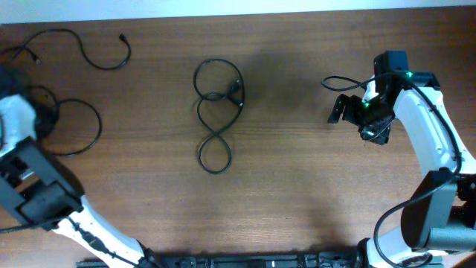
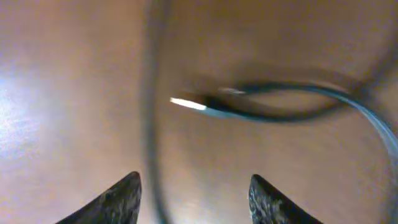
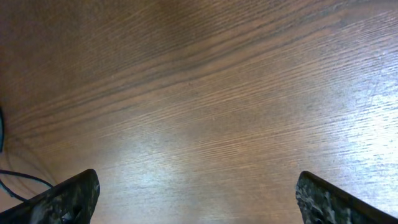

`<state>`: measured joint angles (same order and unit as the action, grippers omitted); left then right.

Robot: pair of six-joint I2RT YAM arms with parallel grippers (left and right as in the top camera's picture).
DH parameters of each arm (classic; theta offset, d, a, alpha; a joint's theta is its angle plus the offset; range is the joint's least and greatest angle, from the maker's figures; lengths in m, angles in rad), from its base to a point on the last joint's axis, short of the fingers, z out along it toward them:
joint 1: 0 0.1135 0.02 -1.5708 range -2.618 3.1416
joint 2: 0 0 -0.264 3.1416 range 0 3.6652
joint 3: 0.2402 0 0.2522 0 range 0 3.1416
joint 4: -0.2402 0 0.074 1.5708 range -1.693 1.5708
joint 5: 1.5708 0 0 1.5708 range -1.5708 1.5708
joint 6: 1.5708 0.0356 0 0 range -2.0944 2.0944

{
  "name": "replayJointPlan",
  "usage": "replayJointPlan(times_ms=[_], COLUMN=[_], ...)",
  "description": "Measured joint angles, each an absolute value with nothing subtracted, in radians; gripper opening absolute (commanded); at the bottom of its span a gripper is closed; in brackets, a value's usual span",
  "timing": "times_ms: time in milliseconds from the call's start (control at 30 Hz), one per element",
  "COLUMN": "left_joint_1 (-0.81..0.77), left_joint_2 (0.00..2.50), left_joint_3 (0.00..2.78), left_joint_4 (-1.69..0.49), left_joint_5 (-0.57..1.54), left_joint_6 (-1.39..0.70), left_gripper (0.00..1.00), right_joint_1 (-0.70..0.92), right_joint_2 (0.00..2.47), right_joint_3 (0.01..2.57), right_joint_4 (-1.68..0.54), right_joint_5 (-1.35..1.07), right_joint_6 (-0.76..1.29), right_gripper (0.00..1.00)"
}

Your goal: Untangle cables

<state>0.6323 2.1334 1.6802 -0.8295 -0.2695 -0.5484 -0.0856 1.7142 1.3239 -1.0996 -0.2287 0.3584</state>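
Cables lie as a figure-eight loop in the middle of the table and looser strands far left, where the left gripper, parted and empty above a plug end, seems to be sorting them apart, while the right gripper hangs wide open

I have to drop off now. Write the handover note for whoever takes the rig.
Left gripper: open, low over a plug end, holding nothing.
Right gripper: open over bare table, holding nothing.
Cables: loose cable far-left; loop beside the left arm; figure-eight mid-table.
Done: the figure-eight lies apart from the others.
Left: undo the figure-eight.
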Motion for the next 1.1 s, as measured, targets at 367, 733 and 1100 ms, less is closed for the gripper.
replayJointPlan(times_ms=[367, 733, 1100], left_joint_1=[0.772, 0.772, 0.775], left_joint_2=[2.142, 2.202, 2.204], left_joint_3=[1.679, 1.644, 1.622], left_joint_4=[-0.826, -0.831, -0.806], left_joint_5=[-0.074, -0.056, 0.049], left_joint_6=[-0.487, -0.45, -0.452], left_gripper=[0.57, 0.34, 0.15], right_joint_1=[-0.086, -0.086, -0.086], right_joint_2=[1.714, 1.714, 1.714], right_joint_3=[1.324, 1.324, 1.324], right_joint_4=[-1.1, -1.1, -1.1], right_joint_5=[-0.229, -0.229, -0.229], right_joint_6=[0.358, 0.358, 0.358], right_gripper=[0.98, 0.98, 0.98])
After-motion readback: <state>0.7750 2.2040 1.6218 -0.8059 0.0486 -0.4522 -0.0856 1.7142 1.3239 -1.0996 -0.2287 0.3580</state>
